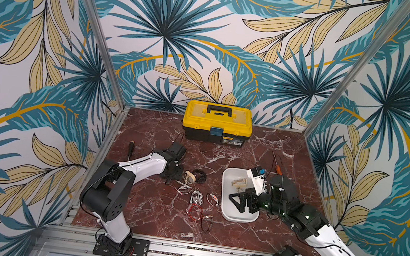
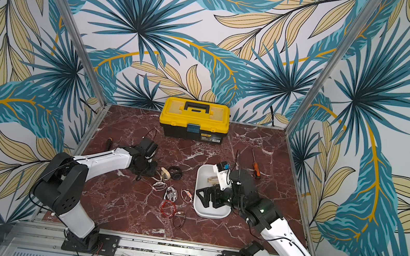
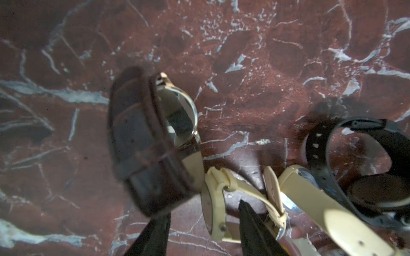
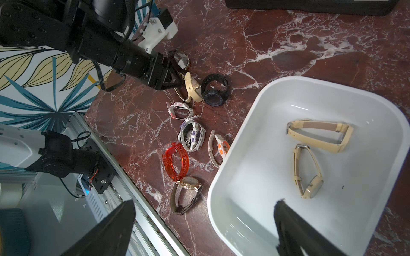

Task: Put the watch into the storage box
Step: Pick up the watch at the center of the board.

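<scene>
Red marble tabletop, and the action is all around the middle. The white storage box sits at three o'clock from the table's centre, and two beige-strapped watches lie on its floor, close together. The right gripper hangs above the box's six o'clock half, jaws spread wide, nothing between them.

Over at nine o'clock, the left gripper is low among the loose watches. Its jaws stand apart with the case of a cream watch between them, a gap showing on each side. Just beside it a brown-strap watch stands on edge, and a black watch sits on the cream one's three o'clock side.

More watches scatter towards six o'clock, an orange translucent watch among them. The yellow-lidded toolbox stands at twelve o'clock, lid down.
</scene>
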### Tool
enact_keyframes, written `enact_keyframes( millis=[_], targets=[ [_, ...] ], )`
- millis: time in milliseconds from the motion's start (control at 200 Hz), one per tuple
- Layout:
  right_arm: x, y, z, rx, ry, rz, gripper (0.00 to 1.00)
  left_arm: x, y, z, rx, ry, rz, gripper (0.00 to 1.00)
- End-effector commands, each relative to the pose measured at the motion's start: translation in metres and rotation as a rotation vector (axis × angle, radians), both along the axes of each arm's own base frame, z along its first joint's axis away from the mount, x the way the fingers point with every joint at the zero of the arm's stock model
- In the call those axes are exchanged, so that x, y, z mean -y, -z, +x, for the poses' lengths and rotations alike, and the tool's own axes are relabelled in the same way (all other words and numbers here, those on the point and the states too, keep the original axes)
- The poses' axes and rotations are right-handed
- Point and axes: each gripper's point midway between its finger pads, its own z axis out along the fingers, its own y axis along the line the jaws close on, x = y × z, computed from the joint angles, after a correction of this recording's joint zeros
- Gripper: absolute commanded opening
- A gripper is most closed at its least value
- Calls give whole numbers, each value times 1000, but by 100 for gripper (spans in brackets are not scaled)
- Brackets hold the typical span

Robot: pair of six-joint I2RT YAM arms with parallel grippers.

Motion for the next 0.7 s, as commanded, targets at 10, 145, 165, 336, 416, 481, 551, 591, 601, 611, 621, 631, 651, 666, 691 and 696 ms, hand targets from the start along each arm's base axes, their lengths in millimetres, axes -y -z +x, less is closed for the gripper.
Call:
enact_keyframes(
  millis=[10,145,165,336,416,481,551,591,601,611,621,631,651,666,691,696],
  targets=[
    [1,2,-1,8,-4,-20,100,8,-13,22,60,9,-2,46],
    [2,1,0,12,8,-27,100,7,-6,21,45,14,9,30],
    [3,1,0,13,9,-29,100,6,-6,20,43,14,10,27],
    [4,0,1,14,22,-31,100,5,-8,13,35,29,17,14],
    [5,-2,1,17,30,-32,100,6,-15,8,42,40,21,10],
    [6,-3,2,23,41,-31,100,6,-24,2,49,51,21,10],
    [8,-4,3,26,53,-29,100,9,-38,-7,62,65,15,9],
    [9,-5,4,31,63,-30,100,6,-49,-10,84,63,38,9],
    [10,-5,4,31,67,-28,100,7,-51,-12,85,66,40,9],
    [10,-5,5,32,69,-29,100,7,-54,-13,89,67,40,9],
    [10,-5,5,33,72,-29,100,7,-57,-14,92,69,40,9],
    [11,-6,5,35,76,-29,100,8,-59,-16,94,72,41,9],
    [12,-6,6,36,83,-31,100,8,-64,-19,96,76,41,9],
    [13,-6,6,37,90,-32,100,10,-69,-22,102,81,40,9],
    [15,-6,7,37,102,-36,100,12,-77,-25,111,88,35,9],
    [15,-6,7,37,106,-36,100,12,-79,-26,110,89,35,9]
  ],
)
